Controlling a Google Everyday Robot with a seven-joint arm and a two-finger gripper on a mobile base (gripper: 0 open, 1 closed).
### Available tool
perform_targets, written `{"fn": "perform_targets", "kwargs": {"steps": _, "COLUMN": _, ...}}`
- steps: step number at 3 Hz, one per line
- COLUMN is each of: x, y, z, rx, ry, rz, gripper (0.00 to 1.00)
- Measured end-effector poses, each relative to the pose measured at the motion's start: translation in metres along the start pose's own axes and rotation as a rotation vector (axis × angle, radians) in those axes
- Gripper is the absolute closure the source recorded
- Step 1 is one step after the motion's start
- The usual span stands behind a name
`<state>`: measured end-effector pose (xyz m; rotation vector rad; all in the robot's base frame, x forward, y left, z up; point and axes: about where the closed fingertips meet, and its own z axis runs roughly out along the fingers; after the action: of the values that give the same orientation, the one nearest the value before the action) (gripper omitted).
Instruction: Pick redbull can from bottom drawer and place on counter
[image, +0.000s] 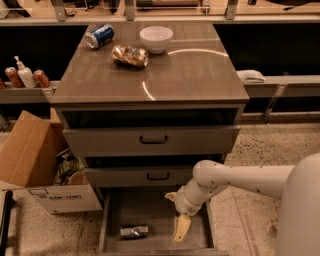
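Reaching the redbull can (134, 231), lying sideways on the bottom drawer (103, 227) floor at 9 o'clock from the gripper (175, 216), is probably best being done low, with the spread-apart jaws being aligned across its slim body. Room is being pinched by the middle drawer front (157, 176) at 12 o'clock, while the counter (200, 75) is offering bare surface.

Pincer (176, 214) splayed above bottom drawer (148, 209), redbull can (134, 231) lying to its left

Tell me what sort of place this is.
Probably an office break area: a counter with bowl, soda can and foil packet, plus a cardboard box. The gripper hangs over the bottom drawer, near the redbull can.
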<state>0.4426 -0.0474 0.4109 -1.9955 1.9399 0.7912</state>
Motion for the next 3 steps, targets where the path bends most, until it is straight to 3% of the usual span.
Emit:
{"fn": "perform_targets", "kwargs": {"steps": 2, "x": 0.005, "y": -0.028, "z": 0.077, "rx": 0.026, "ry": -0.018, "rz": 0.020, "gripper": 0.00}}
{"fn": "perform_targets", "kwargs": {"steps": 3, "x": 0.005, "y": -0.055, "z": 0.111, "rx": 0.094, "ry": -0.062, "rz": 0.000, "gripper": 0.00}}
